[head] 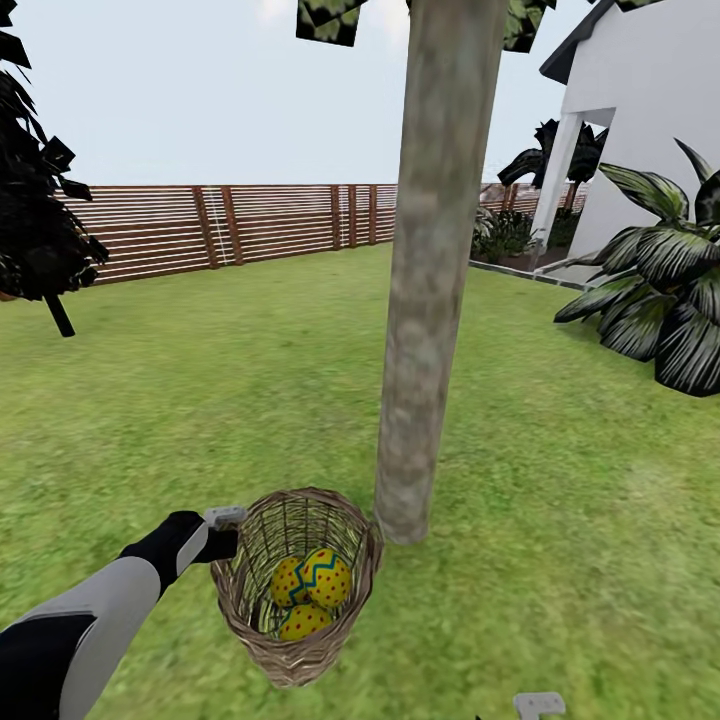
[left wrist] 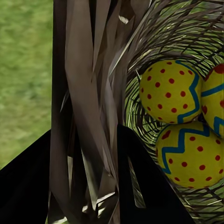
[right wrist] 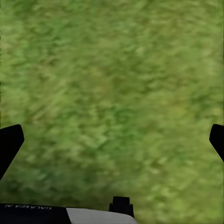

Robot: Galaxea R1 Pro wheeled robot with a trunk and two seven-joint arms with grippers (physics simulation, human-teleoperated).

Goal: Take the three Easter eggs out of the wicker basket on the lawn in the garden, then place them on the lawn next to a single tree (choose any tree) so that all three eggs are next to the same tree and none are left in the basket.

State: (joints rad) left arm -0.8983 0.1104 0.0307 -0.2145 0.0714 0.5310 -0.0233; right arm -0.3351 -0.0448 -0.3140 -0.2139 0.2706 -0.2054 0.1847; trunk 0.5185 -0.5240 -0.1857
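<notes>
Three Easter eggs lay inside the wicker basket, which I held off the grass just beside the foot of the tree, its thick pale mottled trunk rising close on the basket's far right side. My left gripper was at the basket's left rim, and through my left wrist camera I saw my two dark fingers on either side of the woven wall, clamped on it, with the yellow, red-dotted eggs and their blue zigzag bands sitting in the bowl of the weave just past the wall. Two eggs sat higher and touched each other, and the third lay below them against the basket's near side. All around spread the lawn, green and mottled, reaching back to a brown slatted fence. At the right stood a white house and a broad-leaved plant, and a dark-leaved tree stood at the left edge. My right gripper hung above bare grass with its dark fingertips spread wide apart and nothing between them.
</notes>
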